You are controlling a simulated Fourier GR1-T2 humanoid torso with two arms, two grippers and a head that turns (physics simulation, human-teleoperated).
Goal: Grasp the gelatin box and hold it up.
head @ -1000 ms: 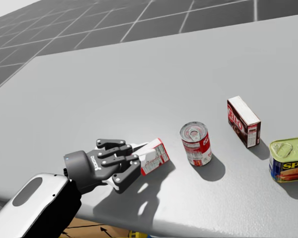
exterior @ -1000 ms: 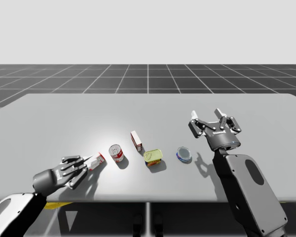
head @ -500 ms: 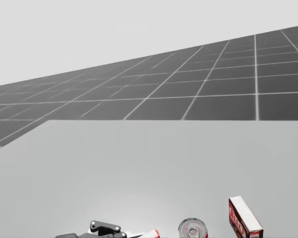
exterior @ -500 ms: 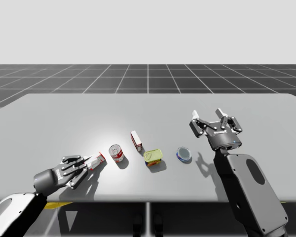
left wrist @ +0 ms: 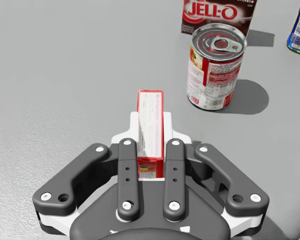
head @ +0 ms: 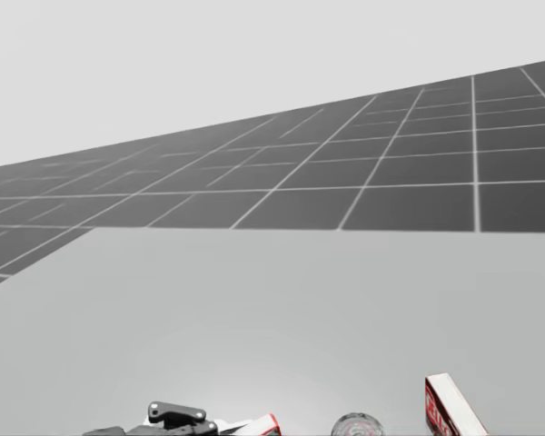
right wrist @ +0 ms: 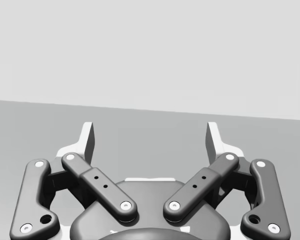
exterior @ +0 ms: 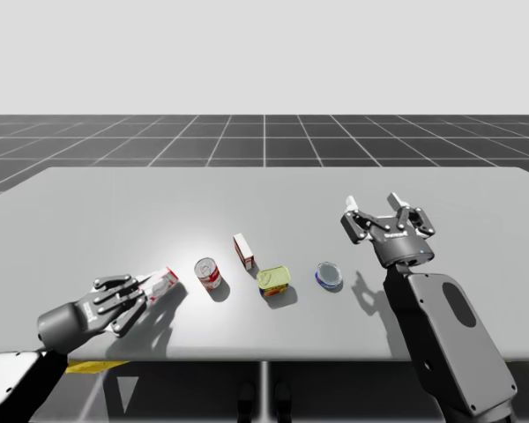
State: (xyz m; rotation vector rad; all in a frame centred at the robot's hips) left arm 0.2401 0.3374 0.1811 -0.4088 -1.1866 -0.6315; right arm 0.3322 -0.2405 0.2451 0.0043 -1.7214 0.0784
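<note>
- Desk in the high view: a smooth, matt grey slab over a dark gridded floor. At its near left my left hand pinches the gelatin box, a thin red-and-white carton that sticks out past the dark fingers, tilted. I cannot tell whether it is clear of the surface.
- Just to the box's right a red-and-white cylindrical can stands upright. Then come a dark red box on end, a squat rounded-rectangular tin with a yellow top, and a flat blue can. All are apart from one another.
- My right hand hovers well to the right of them, its fingers spread.
- The head view looks across the bare grey desk to the floor grid. At the lower edge show the jointed dark links of my left hand and a red corner of the gelatin box. The can's metal top and the dark red box show there too.
- In the left wrist view the gelatin box stands on its narrow edge between the fingers, both pressed flat on its broad faces (white pads, black links). Ahead, slightly aside, stands the can with its ring-pull lid, and beyond it the dark red box.
- In the right wrist view my right hand is wide apart with nothing between its white-tipped fingers, above plain grey desk.
</note>
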